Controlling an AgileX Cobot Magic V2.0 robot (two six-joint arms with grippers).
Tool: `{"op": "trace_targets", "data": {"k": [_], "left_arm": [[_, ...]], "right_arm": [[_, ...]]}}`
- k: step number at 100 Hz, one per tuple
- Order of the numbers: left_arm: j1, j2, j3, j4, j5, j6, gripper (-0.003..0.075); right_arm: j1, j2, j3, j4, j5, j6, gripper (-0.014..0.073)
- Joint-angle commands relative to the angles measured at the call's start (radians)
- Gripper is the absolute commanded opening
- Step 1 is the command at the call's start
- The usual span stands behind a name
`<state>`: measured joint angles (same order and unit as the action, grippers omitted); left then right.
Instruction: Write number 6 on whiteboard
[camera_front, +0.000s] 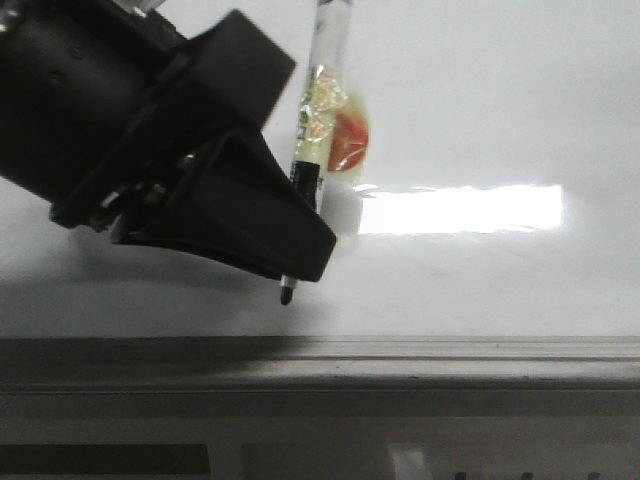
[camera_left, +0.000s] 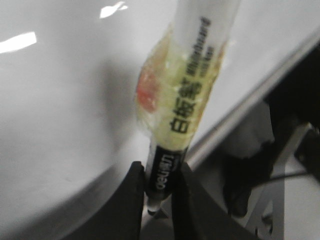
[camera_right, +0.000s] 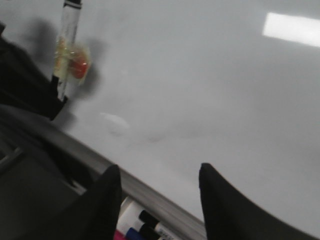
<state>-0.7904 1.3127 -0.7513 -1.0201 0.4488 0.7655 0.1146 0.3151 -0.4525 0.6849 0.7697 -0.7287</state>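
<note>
The whiteboard (camera_front: 480, 120) is glossy white with a bright rectangular glare. My left gripper (camera_front: 305, 262) is shut on a black-and-white marker (camera_front: 325, 90), which is wrapped in yellowish tape with an orange-red patch (camera_front: 350, 138). The marker's black tip (camera_front: 287, 295) points down at the board near its front edge; I cannot tell whether it touches. In the left wrist view the fingers (camera_left: 134, 195) clamp the marker's black end (camera_left: 165, 170). The number 6 does not show in any view. My right gripper (camera_right: 160, 175) stands open over the board's edge (camera_right: 150, 192), holding nothing.
A grey metal edge strip (camera_front: 400, 350) runs along the whiteboard's near side. Several spare markers (camera_right: 145, 227) lie below that edge, under the right gripper. The left gripper (camera_right: 30, 90) and its marker (camera_right: 67, 45) show at the far side of the right wrist view.
</note>
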Motion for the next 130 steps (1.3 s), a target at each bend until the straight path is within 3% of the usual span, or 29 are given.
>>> {"op": "trace_targets", "data": {"k": [1, 18, 39, 52, 75, 108, 130], "left_arm": [[-0.001, -0.077, -0.025, -0.029, 0.106, 0.207, -0.0020], [-0.001, -0.171, -0.025, -0.073, 0.247, 0.479, -0.0020], [-0.001, -0.222, -0.025, -0.073, 0.259, 0.519, -0.0020], [-0.001, -0.222, -0.025, -0.076, 0.283, 0.528, -0.0020], [-0.001, -0.222, -0.025, -0.076, 0.330, 0.530, -0.0020], [-0.001, -0.223, -0.025, -0.074, 0.359, 0.545, -0.0020], [-0.001, -0.223, -0.025, -0.057, 0.382, 0.546, -0.0020]], "right_arm": [[0.022, 0.018, -0.036, 0.169, -0.021, -0.150, 0.0323], [0.041, 0.047, -0.036, 0.387, 0.023, -0.385, 0.0323], [0.061, 0.090, -0.038, 0.590, 0.088, -0.558, 0.0325], [0.105, 0.116, -0.064, 0.595, 0.101, -0.592, 0.0332], [0.221, 0.231, -0.159, 0.590, 0.066, -0.635, 0.0419], [0.429, 0.463, -0.216, 0.607, 0.016, -0.709, 0.0420], [0.509, 0.534, -0.220, 0.659, -0.091, -0.787, 0.0420]]}}
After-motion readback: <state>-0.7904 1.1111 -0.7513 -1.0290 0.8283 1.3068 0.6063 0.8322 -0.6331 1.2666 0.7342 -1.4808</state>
